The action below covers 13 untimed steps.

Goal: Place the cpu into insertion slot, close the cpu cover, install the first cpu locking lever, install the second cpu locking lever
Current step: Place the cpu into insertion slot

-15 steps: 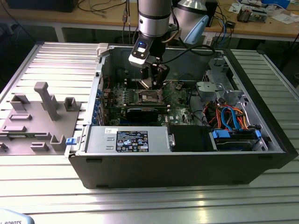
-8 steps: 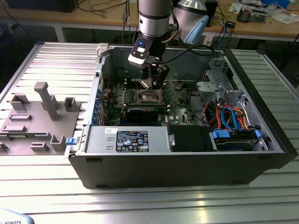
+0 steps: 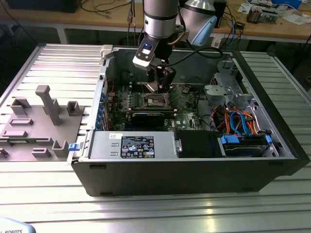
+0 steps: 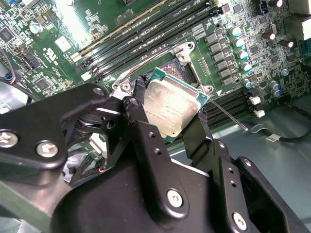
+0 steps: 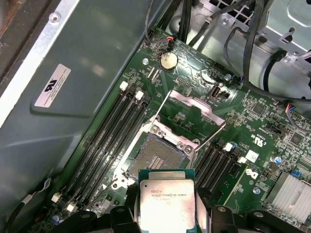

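My gripper (image 4: 170, 104) is shut on the cpu (image 4: 172, 109), a silvery square chip on a green edge, with one black finger (image 4: 141, 111) on each side. In the exterior view the gripper (image 3: 158, 86) hangs inside the open computer case, just above the insertion slot (image 3: 156, 101). The first wrist view has the cpu (image 5: 165, 199) held a little short of the bare insertion slot (image 5: 155, 158), apart from it. The cpu cover (image 5: 192, 107) is swung open beyond the slot. Two thin locking levers (image 5: 211, 136) stand released beside the socket.
Black memory slots (image 5: 104, 141) flank the socket on both sides. The case wall (image 5: 73, 97) rises close by, and cables (image 5: 252, 43) and a drive cage (image 3: 228, 87) crowd the other side. A grey fixture (image 3: 43, 121) sits on the table at the exterior view's left.
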Each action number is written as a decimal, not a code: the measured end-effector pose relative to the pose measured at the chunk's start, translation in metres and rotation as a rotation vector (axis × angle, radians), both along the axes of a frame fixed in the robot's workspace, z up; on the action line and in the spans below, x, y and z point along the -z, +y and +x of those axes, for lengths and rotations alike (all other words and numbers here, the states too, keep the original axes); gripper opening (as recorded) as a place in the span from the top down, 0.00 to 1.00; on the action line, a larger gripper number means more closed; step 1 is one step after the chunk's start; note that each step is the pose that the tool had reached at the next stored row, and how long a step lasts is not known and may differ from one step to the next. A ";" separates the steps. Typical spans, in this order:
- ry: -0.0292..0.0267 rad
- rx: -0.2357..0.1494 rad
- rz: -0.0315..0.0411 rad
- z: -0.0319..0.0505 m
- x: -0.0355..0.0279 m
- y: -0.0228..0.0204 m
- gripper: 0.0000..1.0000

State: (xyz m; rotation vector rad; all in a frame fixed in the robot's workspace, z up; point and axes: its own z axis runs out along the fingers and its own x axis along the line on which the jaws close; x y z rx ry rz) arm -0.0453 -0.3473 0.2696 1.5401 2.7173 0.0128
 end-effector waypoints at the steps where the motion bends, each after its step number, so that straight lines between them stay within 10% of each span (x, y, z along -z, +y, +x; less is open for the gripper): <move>1: -0.0001 0.002 0.0000 0.0000 0.0000 0.0000 0.45; 13: 0.0000 0.031 0.0000 0.0000 0.0000 0.0000 0.45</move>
